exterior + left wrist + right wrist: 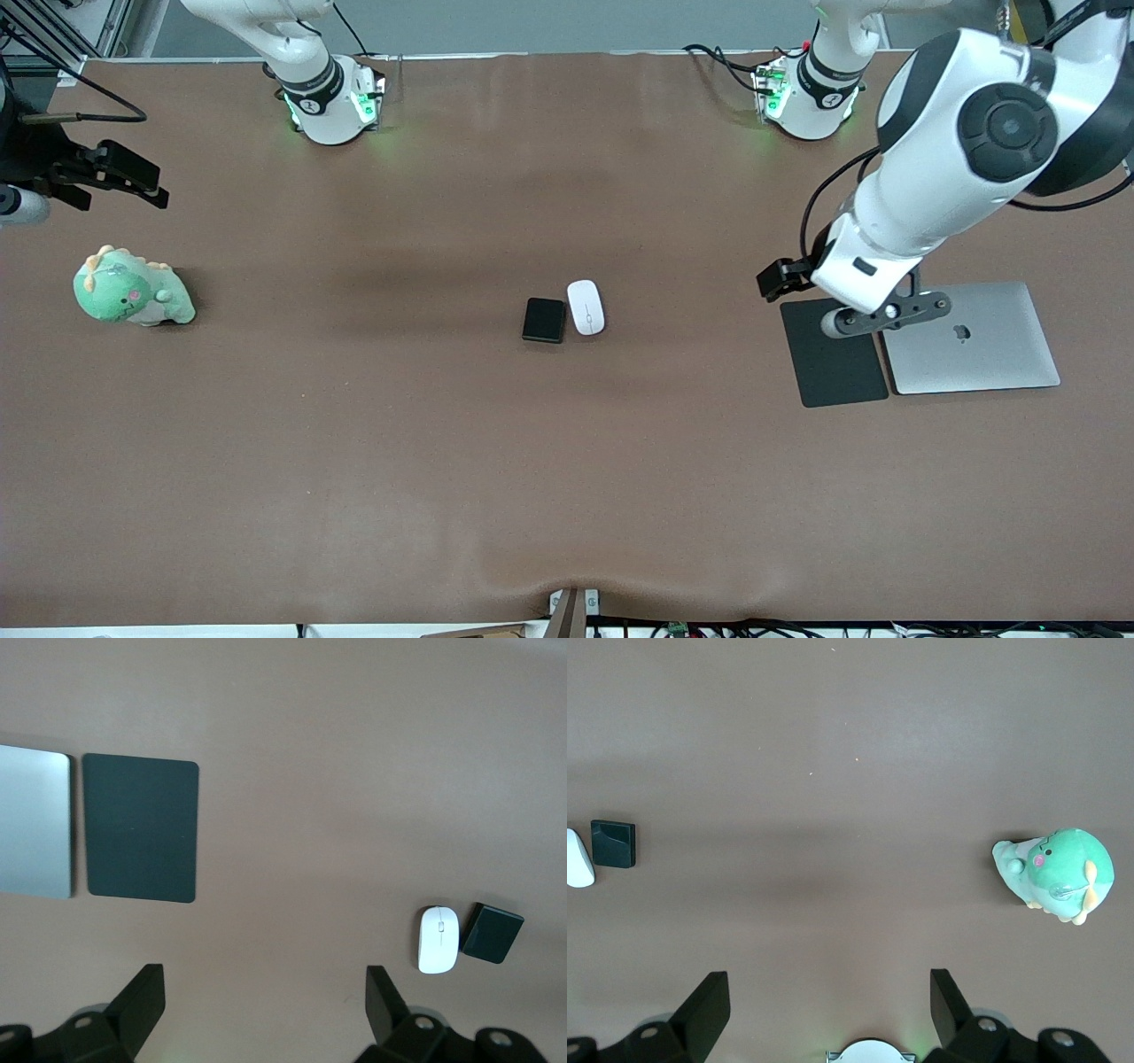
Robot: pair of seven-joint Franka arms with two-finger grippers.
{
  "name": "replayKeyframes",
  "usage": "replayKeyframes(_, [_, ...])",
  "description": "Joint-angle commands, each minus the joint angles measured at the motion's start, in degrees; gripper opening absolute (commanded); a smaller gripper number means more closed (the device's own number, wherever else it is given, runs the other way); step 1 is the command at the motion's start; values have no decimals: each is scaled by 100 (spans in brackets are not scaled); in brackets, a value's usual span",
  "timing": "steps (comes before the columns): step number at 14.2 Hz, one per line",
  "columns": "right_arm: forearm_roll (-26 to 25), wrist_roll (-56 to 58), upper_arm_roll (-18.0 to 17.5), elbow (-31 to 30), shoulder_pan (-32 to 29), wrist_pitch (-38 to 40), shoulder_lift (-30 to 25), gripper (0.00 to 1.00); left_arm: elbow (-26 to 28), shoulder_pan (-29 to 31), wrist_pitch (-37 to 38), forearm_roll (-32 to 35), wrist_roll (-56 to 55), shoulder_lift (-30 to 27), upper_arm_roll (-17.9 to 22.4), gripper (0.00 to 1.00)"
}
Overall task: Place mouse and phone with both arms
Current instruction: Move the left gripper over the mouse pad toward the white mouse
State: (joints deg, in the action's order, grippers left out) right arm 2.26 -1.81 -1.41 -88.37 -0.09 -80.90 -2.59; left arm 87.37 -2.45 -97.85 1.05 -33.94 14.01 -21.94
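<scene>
The mouse pad (pixel 833 353) lay empty; mouse (pixel 586 307) and phone (pixel 544 320) waited mid-desk (pixel 443 461), untouched. Both hands, left hand (pixel 266 1001) and right hand (pixel 830 1005), hung wide; reaching came next.

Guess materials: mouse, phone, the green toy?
The mouse: likely glossy white plastic, its smooth shell catching light. The phone: matte black slab, probably plastic or glass; no glare to tell. The green toy: looks like soft plush fabric, with a fuzzy rounded body.
</scene>
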Motion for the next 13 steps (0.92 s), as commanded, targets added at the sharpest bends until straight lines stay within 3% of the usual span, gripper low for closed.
replayKeyframes(1, [99, -47, -61, 4, -79, -5, -13, 100, -115, -150, -137, 9, -217, 224, -21, 100])
replayKeyframes(13, [99, -47, -70, 13, -70, -14, 22, 100, -115, -1135, -1103, 211, -1623, 1349, -12, 100])
